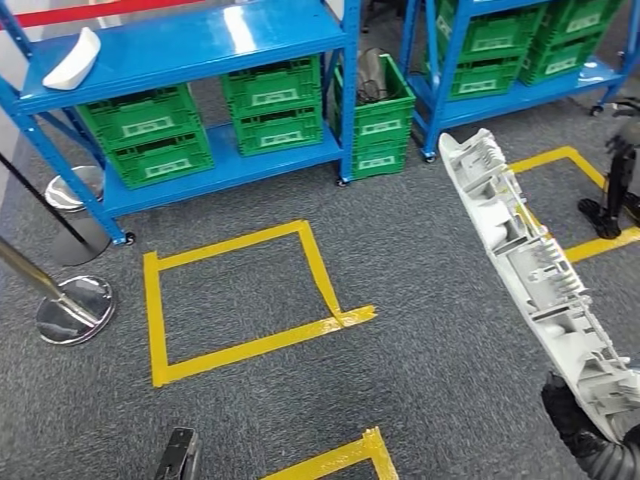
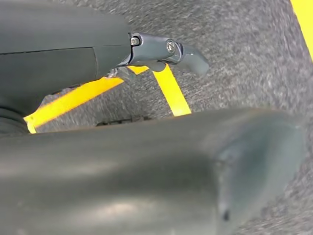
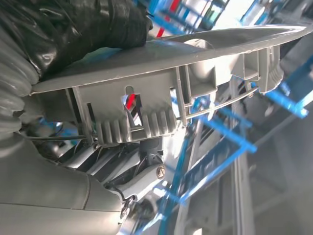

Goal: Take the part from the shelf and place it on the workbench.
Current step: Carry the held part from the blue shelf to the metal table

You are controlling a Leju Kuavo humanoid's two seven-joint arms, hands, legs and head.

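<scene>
A: Part (image 1: 528,270) sits in the right hand (image 1: 585,430), which grips it at its near end; the long pale moulding reaches up and away from the hand, out over the carpet (image 1: 423,380).

B: And the left hand (image 2: 162,51)?

A: Hanging by the floor, holding nothing; whether its fingers are spread or curled, I cannot tell.

B: How to carry it well?

A: My judgement: so much length overhangs beyond the hand that it could twist in the grip. Keep the wrist steady, turn slowly, and keep the far tip away from the blue shelf (image 1: 189,45) until the surface is found.
</scene>
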